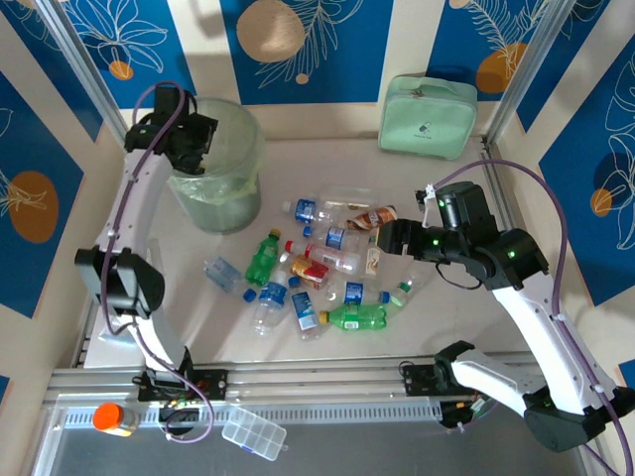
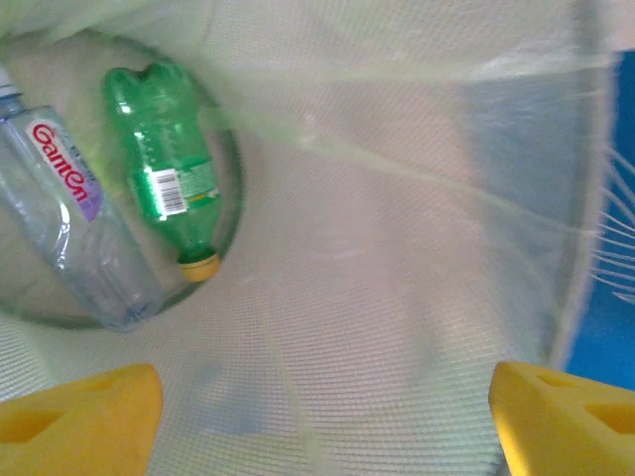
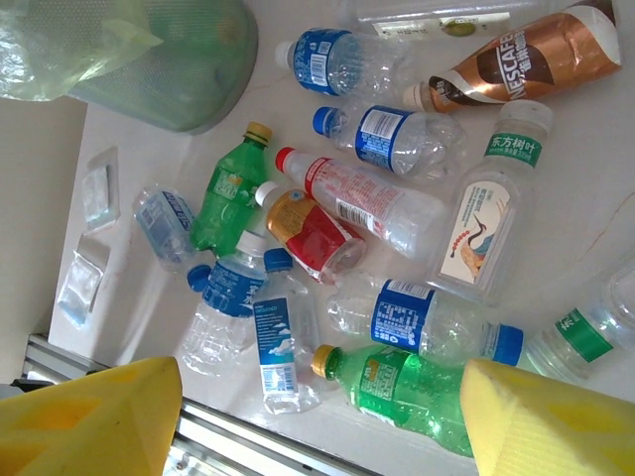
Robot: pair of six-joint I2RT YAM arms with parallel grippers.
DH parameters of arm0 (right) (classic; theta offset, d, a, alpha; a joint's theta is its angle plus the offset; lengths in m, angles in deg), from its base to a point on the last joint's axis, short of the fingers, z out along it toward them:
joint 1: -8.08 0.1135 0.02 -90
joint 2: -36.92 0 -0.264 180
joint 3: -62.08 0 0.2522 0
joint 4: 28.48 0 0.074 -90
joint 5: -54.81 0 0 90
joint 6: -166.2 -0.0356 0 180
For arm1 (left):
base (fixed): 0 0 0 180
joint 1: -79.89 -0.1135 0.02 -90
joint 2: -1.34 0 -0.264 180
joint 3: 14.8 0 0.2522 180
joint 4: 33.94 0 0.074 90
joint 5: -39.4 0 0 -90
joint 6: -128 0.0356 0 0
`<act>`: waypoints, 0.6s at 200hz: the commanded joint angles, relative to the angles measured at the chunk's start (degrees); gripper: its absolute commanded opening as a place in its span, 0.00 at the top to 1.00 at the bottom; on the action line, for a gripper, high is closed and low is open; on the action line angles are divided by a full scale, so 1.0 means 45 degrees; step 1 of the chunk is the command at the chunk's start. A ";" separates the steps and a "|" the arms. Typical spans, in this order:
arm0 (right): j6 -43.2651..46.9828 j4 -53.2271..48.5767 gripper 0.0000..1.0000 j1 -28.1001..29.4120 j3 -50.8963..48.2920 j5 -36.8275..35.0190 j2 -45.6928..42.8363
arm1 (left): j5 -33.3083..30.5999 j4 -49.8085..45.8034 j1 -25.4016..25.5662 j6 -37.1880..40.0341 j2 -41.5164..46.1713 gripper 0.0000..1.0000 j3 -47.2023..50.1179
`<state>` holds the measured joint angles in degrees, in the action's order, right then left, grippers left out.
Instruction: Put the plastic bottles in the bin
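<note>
Several plastic bottles (image 1: 327, 268) lie in a loose pile at the middle of the table, among them a green one (image 1: 263, 256) and another green one (image 3: 417, 392). The bin (image 1: 233, 203), lined with a pale green bag, stands at the back left. My left gripper (image 1: 193, 139) hangs over its mouth, open, with nothing between the yellow fingers (image 2: 79, 416). On the bin's floor lie a green bottle (image 2: 164, 174) and a clear bottle (image 2: 69, 223). My right gripper (image 1: 389, 238) hovers open above the pile's right side, its fingers (image 3: 89, 416) holding nothing.
A mint-green zippered case (image 1: 429, 114) leans at the back right wall. An orange-capped jar (image 1: 114, 417) and a clear compartment box (image 1: 254, 433) sit on the front tray beyond the metal rail (image 1: 298, 377). Two small clear packets (image 3: 99, 188) lie left of the pile.
</note>
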<state>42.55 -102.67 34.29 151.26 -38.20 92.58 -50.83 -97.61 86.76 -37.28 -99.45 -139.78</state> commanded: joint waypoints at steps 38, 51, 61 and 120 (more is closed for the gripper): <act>-0.0923 0.0595 0.25 -0.0050 -0.0532 0.0420 0.0016 | -0.0258 -0.1031 0.1171 0.4207 0.3725 0.16 0.1511; -0.1079 0.0569 0.25 -0.0080 -0.0663 0.0257 0.0118 | -0.0127 -0.1307 0.1602 0.5371 0.4451 0.16 0.1923; -0.1201 0.0462 0.25 -0.0123 -0.0719 0.0081 0.0253 | -0.0081 -0.1583 0.1940 0.6018 0.4987 0.17 0.2272; -0.1855 0.0774 0.21 -0.0860 -0.1747 -0.0229 0.0945 | 0.1360 -0.2201 0.3182 0.8807 0.7976 0.18 0.5655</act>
<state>36.30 -99.89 32.13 145.53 -38.31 95.83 -47.88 -103.97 99.66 -5.35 -67.12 -119.87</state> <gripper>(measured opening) 0.773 0.817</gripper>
